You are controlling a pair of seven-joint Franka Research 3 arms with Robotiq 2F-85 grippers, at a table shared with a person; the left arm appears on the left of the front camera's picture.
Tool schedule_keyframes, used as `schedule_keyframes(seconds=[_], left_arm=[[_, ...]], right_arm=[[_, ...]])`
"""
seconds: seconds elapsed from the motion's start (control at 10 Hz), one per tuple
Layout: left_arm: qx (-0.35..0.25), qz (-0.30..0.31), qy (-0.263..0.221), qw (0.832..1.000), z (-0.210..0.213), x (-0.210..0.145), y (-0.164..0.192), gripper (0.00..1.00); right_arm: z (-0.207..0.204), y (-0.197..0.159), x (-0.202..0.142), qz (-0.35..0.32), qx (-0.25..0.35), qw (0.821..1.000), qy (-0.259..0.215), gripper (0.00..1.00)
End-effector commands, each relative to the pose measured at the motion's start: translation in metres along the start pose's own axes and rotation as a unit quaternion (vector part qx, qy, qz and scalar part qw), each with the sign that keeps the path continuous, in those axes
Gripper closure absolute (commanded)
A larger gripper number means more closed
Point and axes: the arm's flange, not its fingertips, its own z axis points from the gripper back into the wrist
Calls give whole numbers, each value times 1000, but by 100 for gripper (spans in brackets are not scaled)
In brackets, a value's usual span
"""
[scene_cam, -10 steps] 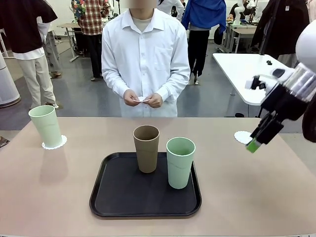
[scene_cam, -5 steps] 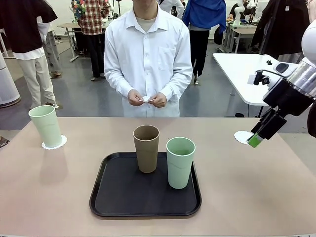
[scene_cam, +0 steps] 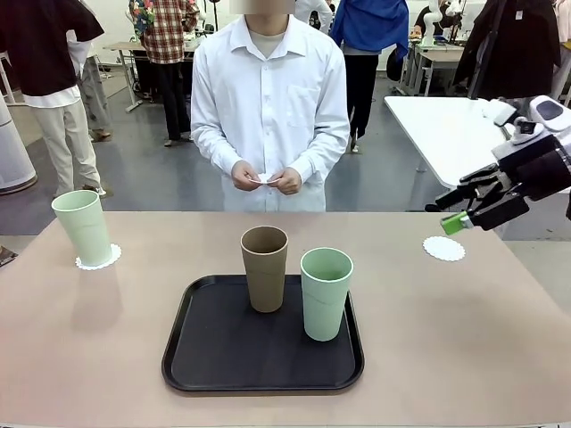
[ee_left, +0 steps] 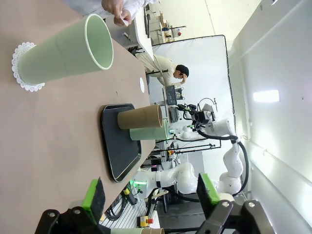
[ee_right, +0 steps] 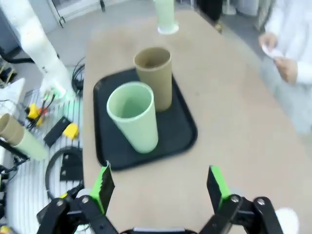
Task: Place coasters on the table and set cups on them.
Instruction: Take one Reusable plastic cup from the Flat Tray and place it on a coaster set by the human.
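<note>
One pale green cup (scene_cam: 82, 227) stands on a coaster (scene_cam: 100, 259) at the table's (scene_cam: 464, 339) far left. A brown cup (scene_cam: 265, 267) and a second green cup (scene_cam: 326, 292) stand on the black tray (scene_cam: 263, 383). A bare coaster (scene_cam: 444, 249) lies at the far right. My right gripper (scene_cam: 457, 209) hovers open above it, turned sideways; its own view shows its open gripper (ee_right: 160, 185) facing the tray's cups (ee_right: 134, 117). My left gripper (ee_left: 151, 192) is open and empty, high over the table, with the left cup (ee_left: 63, 53) ahead. The person's hands hold a third coaster (scene_cam: 261, 180).
The tray (ee_left: 119, 146) sits mid-table near the front edge. A white side table (scene_cam: 446, 125) stands behind the right arm. The person stands at the far edge, and other people are farther back.
My right gripper has lifted up and back from the right coaster and turned sideways, leaving the coaster fully uncovered. The cups, tray and person's hands stay put.
</note>
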Motion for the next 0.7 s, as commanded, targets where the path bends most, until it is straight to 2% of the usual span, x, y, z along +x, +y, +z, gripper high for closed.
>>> schedule_keyframes(seconds=[0.0, 0.2, 0.4, 0.6], left_arm=[[0, -3, -4, 1000, 0, -2, -3, 0], [0, -3, -4, 1000, 0, -2, -3, 0], [0, -3, -4, 1000, 0, -2, -3, 0], [0, -3, -4, 1000, 0, -2, -3, 0]], right_arm=[[-23, -31, -19, 25, 46, 997, -62, 0], [-49, -45, -38, 2, 79, 995, -64, 0], [-75, -45, -58, 40, 94, 994, -35, 0], [-92, -40, -66, 83, 146, 986, 3, 0]])
